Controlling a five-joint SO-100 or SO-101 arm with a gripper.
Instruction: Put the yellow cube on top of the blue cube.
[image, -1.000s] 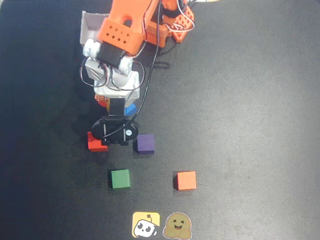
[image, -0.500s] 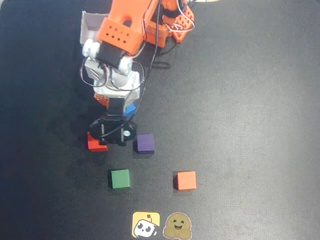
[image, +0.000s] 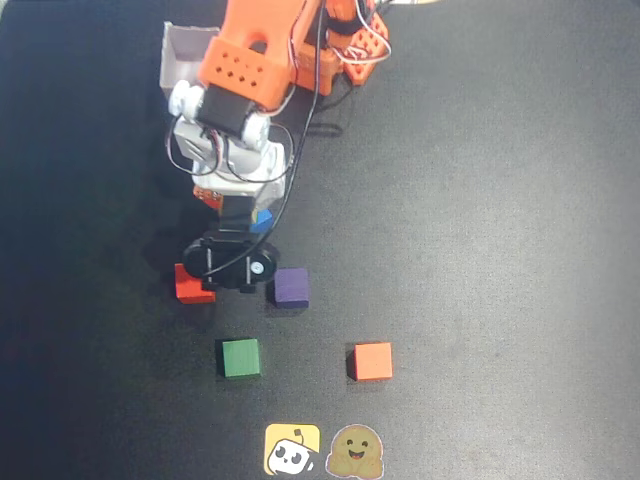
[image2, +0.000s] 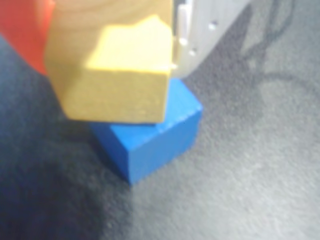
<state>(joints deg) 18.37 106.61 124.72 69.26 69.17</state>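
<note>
Task approx. halfway, by my read: the hand grips the yellow cube over the blue cube, overlapping its top; contact unclear, release left. Near blue cube on the desk: 1 red, 1 purple, 1 green, 1 orange cube, 2 stickers.

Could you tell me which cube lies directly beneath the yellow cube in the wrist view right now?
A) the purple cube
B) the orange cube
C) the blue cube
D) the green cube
C: in the wrist view the yellow cube sits over the blue cube, whose corner and side faces show below it.
</note>
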